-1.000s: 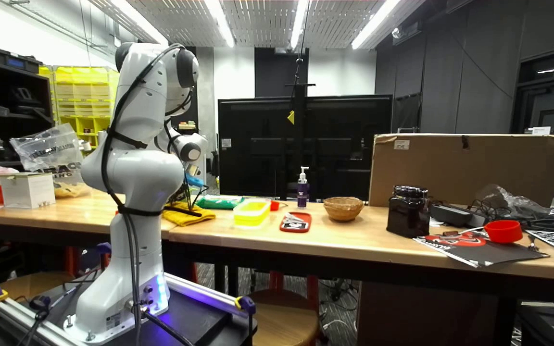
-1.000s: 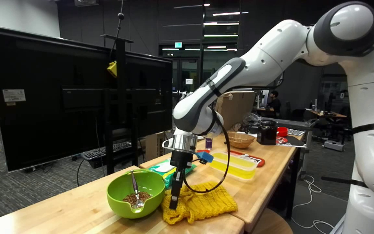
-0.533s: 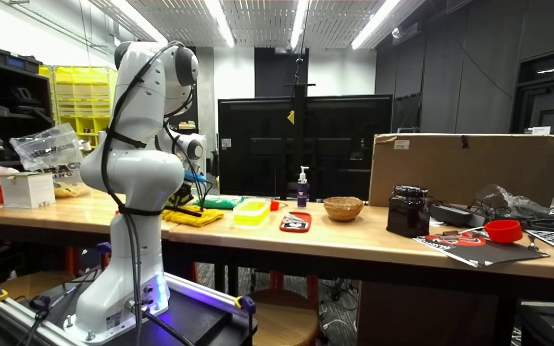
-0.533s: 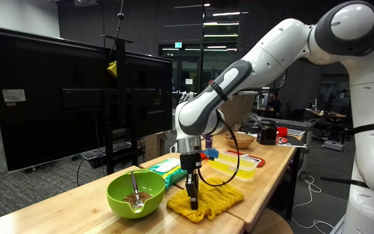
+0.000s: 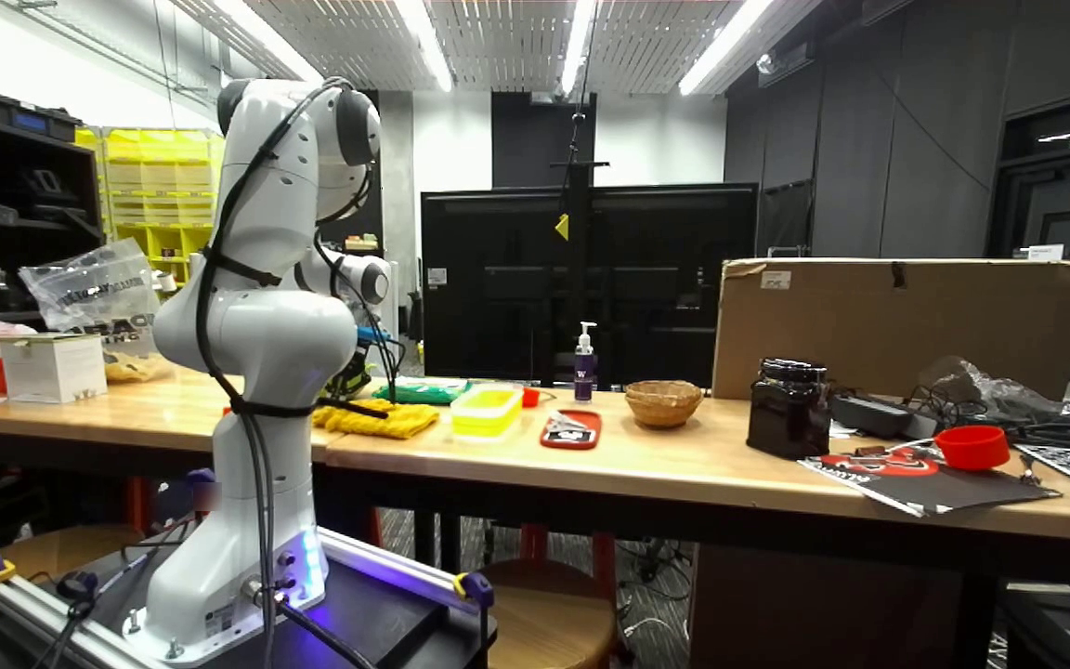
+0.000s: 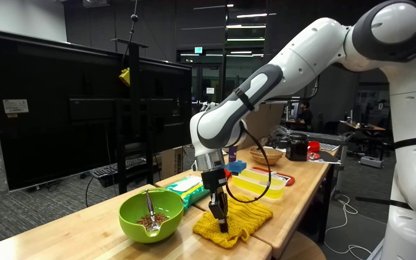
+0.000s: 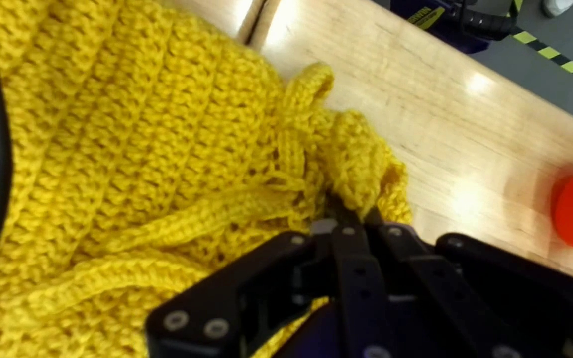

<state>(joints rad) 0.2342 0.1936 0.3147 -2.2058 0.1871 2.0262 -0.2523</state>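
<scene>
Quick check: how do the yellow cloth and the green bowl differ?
The yellow cloth is knitted and textured; the green bowl is smooth. The cloth lies partly bunched; the bowl stands upright, holding a utensil. The fingers touch the cloth, while the bowl is apart from them. Both rest on the wooden table.

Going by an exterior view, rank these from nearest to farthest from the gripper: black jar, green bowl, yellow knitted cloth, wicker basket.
1. The yellow knitted cloth: touching the gripper, bunched at its tip.
2. The green bowl: close by, toward image left.
3. The wicker basket: well behind, toward image right.
4. The black jar: farther back still, image right.
</scene>
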